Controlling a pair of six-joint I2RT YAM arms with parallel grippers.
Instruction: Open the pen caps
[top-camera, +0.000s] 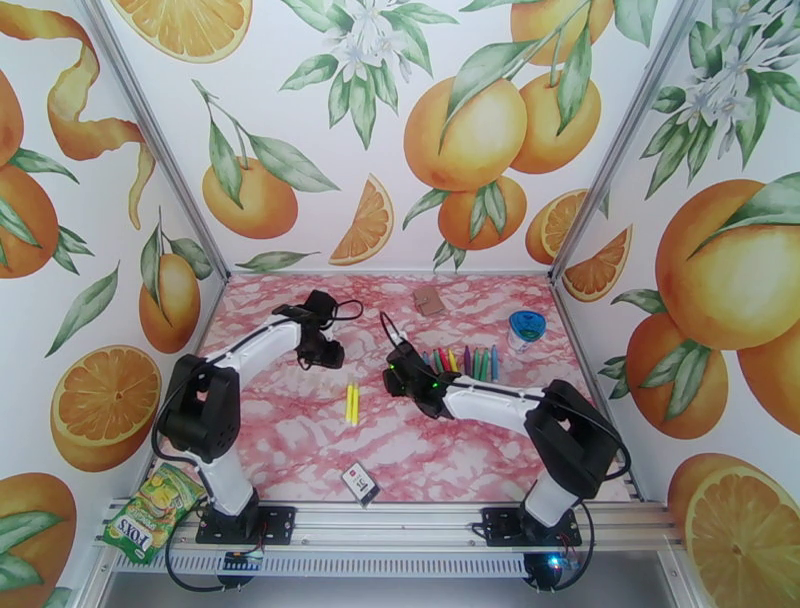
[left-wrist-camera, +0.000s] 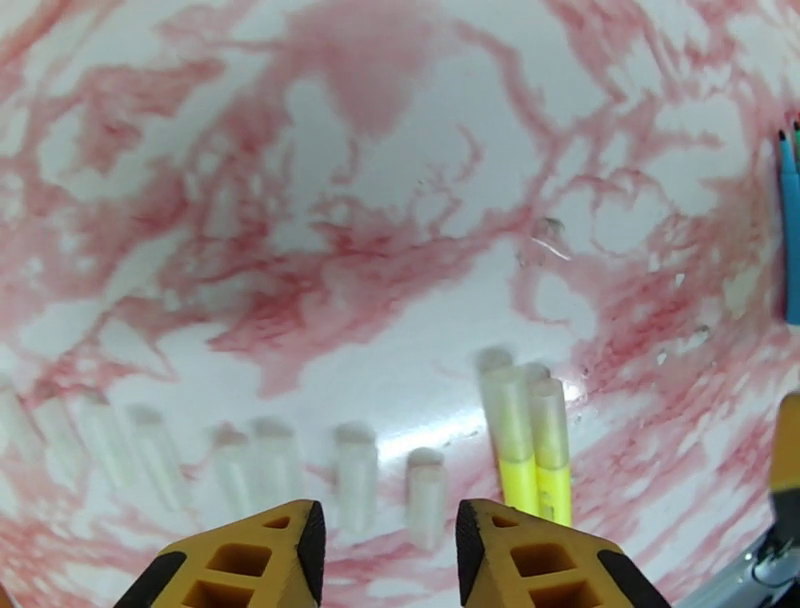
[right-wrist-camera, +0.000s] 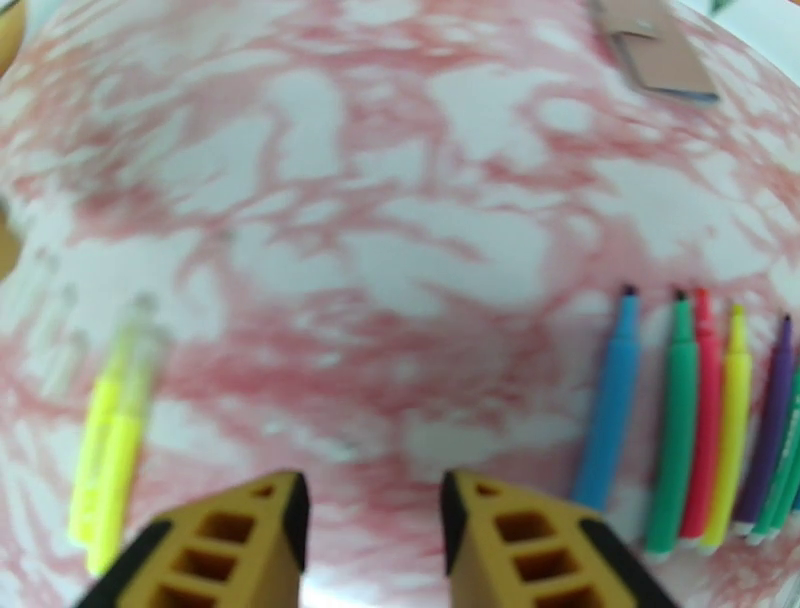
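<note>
Two yellow pens (top-camera: 351, 403) lie side by side mid-table, each with a clear cap (left-wrist-camera: 512, 405) on its far end. Several loose clear caps (left-wrist-camera: 352, 480) lie in a row to their left. A row of coloured pens (right-wrist-camera: 690, 420) in blue, green, red, yellow and purple lies further right with bare tips. My left gripper (left-wrist-camera: 390, 560) hovers open just short of the caps and yellow pens, nothing between its fingers. My right gripper (right-wrist-camera: 375, 540) is open too, over bare table between the yellow pens (right-wrist-camera: 112, 455) and the coloured row (top-camera: 460, 362).
A round blue-lidded container (top-camera: 525, 328) stands at the right end of the pen row. A brown card (top-camera: 428, 300) lies near the back wall, a black-and-white card (top-camera: 361, 483) near the front edge. A green sweets bag (top-camera: 150, 510) rests on the front rail, left.
</note>
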